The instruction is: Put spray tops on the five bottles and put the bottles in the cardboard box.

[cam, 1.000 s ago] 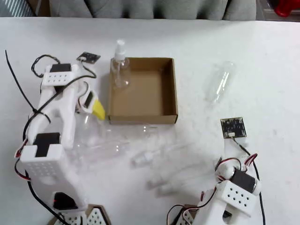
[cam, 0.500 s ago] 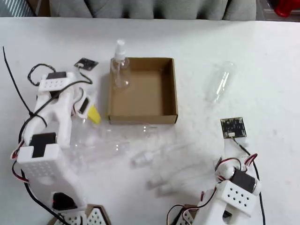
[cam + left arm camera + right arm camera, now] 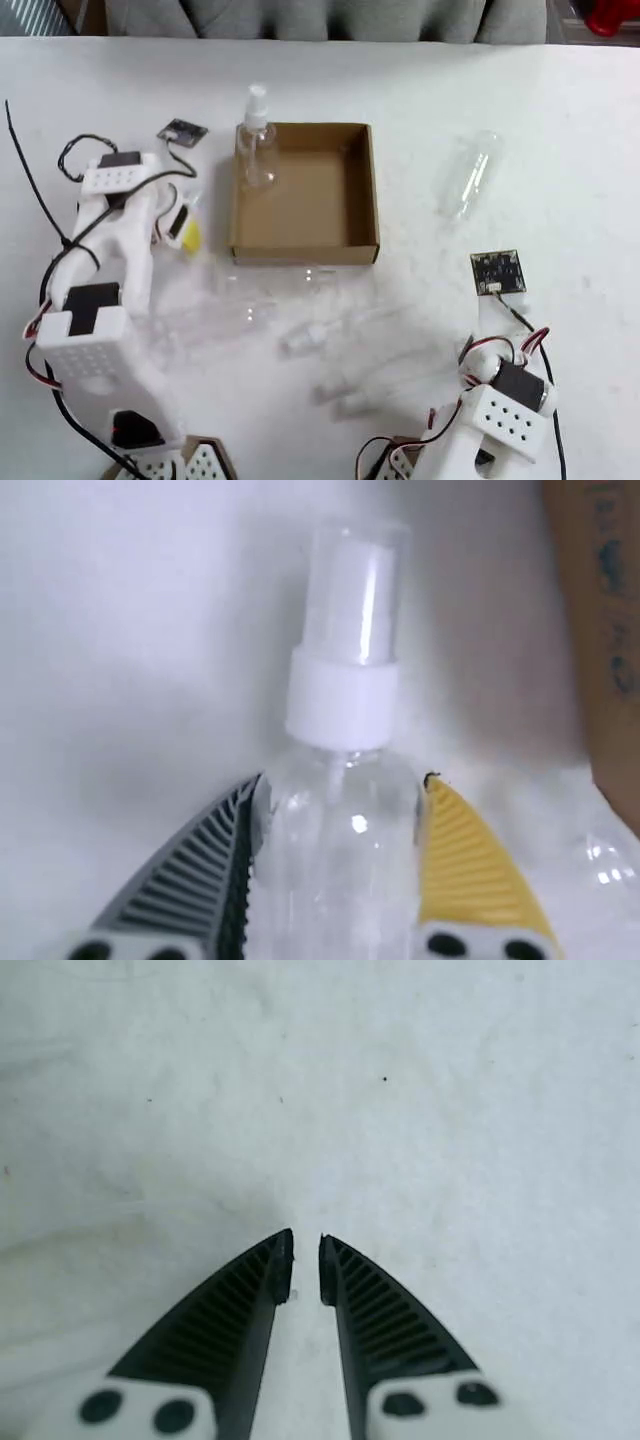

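White table (image 3: pixel 130 630); bottle (image 3: pixel 340 850) partly cut off.

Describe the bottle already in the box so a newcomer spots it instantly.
Find the cardboard box on the white table. In its far-left corner stands a clear bottle with a white spray top. It alone is boxed; the other bottles are outside it.

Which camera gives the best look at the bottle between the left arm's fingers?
The left wrist view: the bottle sits close up, white spray top on, between the left gripper's grey and yellow fingers. In the high view the left arm hides most of it. The right wrist view faces bare table under the right gripper.
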`<state>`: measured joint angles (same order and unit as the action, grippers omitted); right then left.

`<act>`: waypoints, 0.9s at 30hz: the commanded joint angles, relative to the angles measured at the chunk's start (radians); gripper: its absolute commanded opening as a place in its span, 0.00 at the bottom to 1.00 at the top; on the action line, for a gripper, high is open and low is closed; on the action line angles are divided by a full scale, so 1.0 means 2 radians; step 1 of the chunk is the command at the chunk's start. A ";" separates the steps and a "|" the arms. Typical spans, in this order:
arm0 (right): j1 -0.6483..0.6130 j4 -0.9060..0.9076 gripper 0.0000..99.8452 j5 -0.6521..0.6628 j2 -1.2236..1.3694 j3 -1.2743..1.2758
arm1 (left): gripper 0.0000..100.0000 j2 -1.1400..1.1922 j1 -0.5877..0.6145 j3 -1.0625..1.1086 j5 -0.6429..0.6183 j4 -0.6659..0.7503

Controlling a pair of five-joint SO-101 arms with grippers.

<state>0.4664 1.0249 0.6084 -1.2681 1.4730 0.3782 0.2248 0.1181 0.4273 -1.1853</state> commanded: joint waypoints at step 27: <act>0.002 -0.012 0.02 0.005 -0.001 -0.003 | 0.02 -0.357 -0.038 0.029 -0.183 -0.090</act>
<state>0.4664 1.0249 0.6084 -1.2681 1.4730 -0.1389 0.2002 0.1458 0.1112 -1.3464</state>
